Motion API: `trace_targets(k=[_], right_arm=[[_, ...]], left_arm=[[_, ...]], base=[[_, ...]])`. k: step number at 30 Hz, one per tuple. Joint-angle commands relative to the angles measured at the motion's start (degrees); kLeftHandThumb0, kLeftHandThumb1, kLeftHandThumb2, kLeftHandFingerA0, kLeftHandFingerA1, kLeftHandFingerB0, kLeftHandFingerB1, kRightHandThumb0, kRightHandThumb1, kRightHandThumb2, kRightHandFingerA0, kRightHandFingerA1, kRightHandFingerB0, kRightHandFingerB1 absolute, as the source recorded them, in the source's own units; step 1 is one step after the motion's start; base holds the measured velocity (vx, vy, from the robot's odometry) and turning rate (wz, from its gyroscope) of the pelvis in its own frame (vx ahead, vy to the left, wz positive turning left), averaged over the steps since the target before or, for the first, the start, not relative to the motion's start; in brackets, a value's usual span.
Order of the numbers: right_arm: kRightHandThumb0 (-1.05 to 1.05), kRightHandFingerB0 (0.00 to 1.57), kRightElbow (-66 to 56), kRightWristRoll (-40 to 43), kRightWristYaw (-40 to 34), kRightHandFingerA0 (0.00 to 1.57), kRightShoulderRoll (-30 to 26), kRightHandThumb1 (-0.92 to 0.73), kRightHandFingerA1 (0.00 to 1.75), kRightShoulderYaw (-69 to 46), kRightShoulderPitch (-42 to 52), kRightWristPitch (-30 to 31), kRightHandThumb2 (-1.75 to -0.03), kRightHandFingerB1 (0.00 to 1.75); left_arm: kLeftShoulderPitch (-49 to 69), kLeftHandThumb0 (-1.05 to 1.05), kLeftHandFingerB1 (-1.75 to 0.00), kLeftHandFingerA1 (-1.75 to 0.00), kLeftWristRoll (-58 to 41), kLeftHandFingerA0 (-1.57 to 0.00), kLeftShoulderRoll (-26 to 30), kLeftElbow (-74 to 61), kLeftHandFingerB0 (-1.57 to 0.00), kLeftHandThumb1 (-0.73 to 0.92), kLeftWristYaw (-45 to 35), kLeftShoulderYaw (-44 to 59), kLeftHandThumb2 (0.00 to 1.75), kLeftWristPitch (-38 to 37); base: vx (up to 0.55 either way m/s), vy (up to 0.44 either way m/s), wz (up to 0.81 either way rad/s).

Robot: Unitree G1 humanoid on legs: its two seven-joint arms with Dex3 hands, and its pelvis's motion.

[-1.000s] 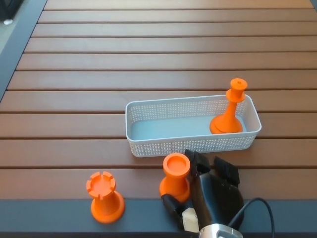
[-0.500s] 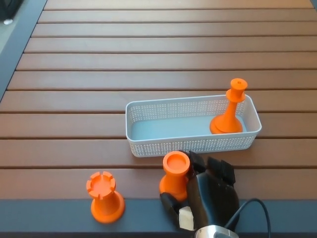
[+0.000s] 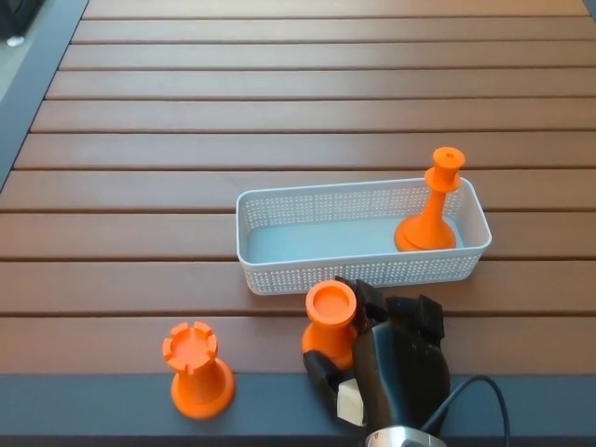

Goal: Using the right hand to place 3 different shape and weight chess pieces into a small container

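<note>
We look down on a slatted brown table [image 3: 279,112] whose dark front edge runs along the bottom of the view. From the centre, the far slats toward 12 o'clock and the whole span toward 9 and 10 o'clock lie bare, giving wide room on that side.

The white perforated basket [image 3: 358,272] sits just right of centre, its long side across the view. At its 3 o'clock end a tall orange piece [image 3: 430,212] stands upright on the basket floor, rising above the rim; the rest of the floor is bare.

Our right hand [image 3: 391,358] comes in at 6 o'clock, right at the table's front edge. Its fingers [image 3: 368,298] and thumb close around a round-topped orange pawn [image 3: 331,324], which stands upright at 9 o'clock of the palm, just in front of the basket's near wall. We cannot tell whether its base touches the table.

A notched orange rook [image 3: 197,371] stands alone at 7 o'clock, on the front edge, well apart from the hand.
</note>
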Motion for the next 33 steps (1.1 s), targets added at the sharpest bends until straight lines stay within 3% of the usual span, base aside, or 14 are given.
trace_targets(k=[1, 2, 3, 5, 7, 8, 9, 11, 12, 13, 14, 21, 22, 33], right_arm=[[-0.47, 0.34, 7.91, 12.12, -7.59, 0.95, 26.77, -0.79, 1.18, -6.44, -4.76, -3.41, -0.64, 0.47], [-0.47, 0.34, 8.03, 12.58, -7.59, 0.95, 27.12, -0.79, 1.18, -6.69, -4.83, -3.62, -0.64, 0.47], [-0.39, 0.40, 8.60, 13.45, -8.01, 1.03, 27.63, -0.80, 1.37, -7.28, -5.12, -4.88, -0.66, 0.51], [-0.32, 0.49, 10.06, 14.72, -8.94, 1.05, 28.23, -0.86, 1.52, -8.18, -6.04, -7.13, -0.65, 0.52], [-0.28, 0.74, 11.01, 14.97, -8.81, 0.90, 28.46, -0.81, 1.75, -8.58, -7.42, -6.96, -0.68, 0.71], [-0.28, 0.74, 11.09, 14.97, -8.50, 0.90, 28.54, -0.81, 1.75, -8.71, -7.94, -6.36, -0.68, 0.71], [-0.26, 0.81, 11.54, 15.06, -8.21, 0.94, 28.73, -0.80, 1.75, -8.81, -8.73, -5.92, -0.76, 0.86], [-0.26, 0.81, 12.07, 15.24, -8.30, 0.94, 28.86, -0.80, 1.75, -8.80, -9.14, -6.14, -0.76, 0.86], [-0.27, 0.80, 12.42, 15.43, -8.10, 0.92, 28.93, -0.78, 1.75, -9.02, -9.57, -5.87, -0.86, 1.12], [-0.27, 0.80, 12.91, 15.81, -7.96, 0.92, 28.96, -0.78, 1.75, -9.34, -10.21, -5.57, -0.86, 1.12], [-0.27, 0.74, 13.67, 15.80, -8.02, 0.88, 28.86, -0.77, 1.75, -9.37, -10.66, -5.58, -0.97, 1.45], [-0.28, 0.72, 16.18, 16.55, -9.13, 0.88, 28.60, -0.75, 1.75, -10.00, -12.51, -6.21, -0.99, 1.51], [-0.26, 0.57, 16.92, 17.04, -10.36, 0.91, 28.50, -0.78, 1.75, -10.22, -12.37, -8.06, -1.03, 1.73], [-0.25, 0.56, 17.88, 22.13, -17.99, 0.83, 30.03, -0.82, 1.75, -13.30, -7.95, -15.57, -0.93, 1.75]], left_arm=[[1.42, -0.11, -1.30, -1.30, -0.55, -1.48, -0.30, 0.69, -1.43, 0.18, 0.22, 0.63, 1.62, 2.47], [1.40, -0.11, -1.30, -1.30, -0.64, -1.48, -0.31, 0.69, -1.43, 0.18, 0.19, 0.70, 1.62, 2.66], [1.40, -0.06, -1.31, -1.32, -0.49, -1.44, -0.32, 0.73, -1.43, 0.54, 0.41, 0.62, 1.26, 2.70], [1.58, -0.07, -1.31, -1.32, 0.32, -1.43, -0.19, 0.78, -1.42, 0.54, 0.98, 0.10, 1.26, 2.17], [1.69, -0.05, -1.31, -1.32, 0.60, -1.45, -0.23, 0.76, -1.44, 0.52, 0.96, -0.11, 1.26, 1.66], [1.57, -0.05, -1.31, -1.32, 0.24, -1.45, -0.40, 0.77, -1.44, 0.52, 0.69, 0.13, 1.26, 1.81], [1.46, -0.16, -1.29, -1.29, 0.12, -1.50, -0.56, 0.72, -1.44, 0.18, 0.91, 0.23, 1.62, 1.85], [1.48, -0.16, -1.29, -1.29, 0.43, -1.50, -0.53, 0.66, -1.44, 0.18, 1.51, 0.07, 1.62, 1.70], [1.33, -0.16, -1.29, -1.30, 0.19, -1.51, -0.56, 0.63, -1.45, 0.19, 1.24, 0.24, 1.63, 1.79], [1.15, -0.16, -1.29, -1.30, -0.17, -1.51, -0.60, 0.61, -1.45, 0.19, 0.74, 0.50, 1.63, 1.94], [1.11, -0.15, -1.28, -1.31, -0.39, -1.51, -0.61, 0.66, -1.46, 0.17, 0.50, 0.70, 1.67, 1.85], [1.02, -0.14, -1.27, -1.30, -0.31, -1.51, -0.53, 0.87, -1.46, 0.16, 0.24, 0.88, 1.67, 1.78], [1.26, -0.16, -1.32, -1.34, 0.14, -1.48, -0.09, 0.70, -1.43, 0.18, 0.68, 0.64, 1.62, 1.70], [1.26, -0.13, -1.27, -1.29, -0.20, -1.50, 0.02, 0.89, -1.44, 0.16, 0.16, 0.89, 1.65, 2.03]], base=[[0.00, 0.000, 0.00], [0.00, 0.000, 0.00], [0.00, 0.000, 0.00], [0.00, 0.000, 0.00], [0.00, 0.000, 0.00], [0.00, 0.000, 0.00], [0.00, 0.000, 0.00], [0.00, 0.000, 0.00], [0.00, 0.000, 0.00], [0.00, 0.000, 0.00], [0.00, 0.000, 0.00], [0.00, 0.000, 0.00], [0.00, 0.000, 0.00], [0.00, 0.000, 0.00]])
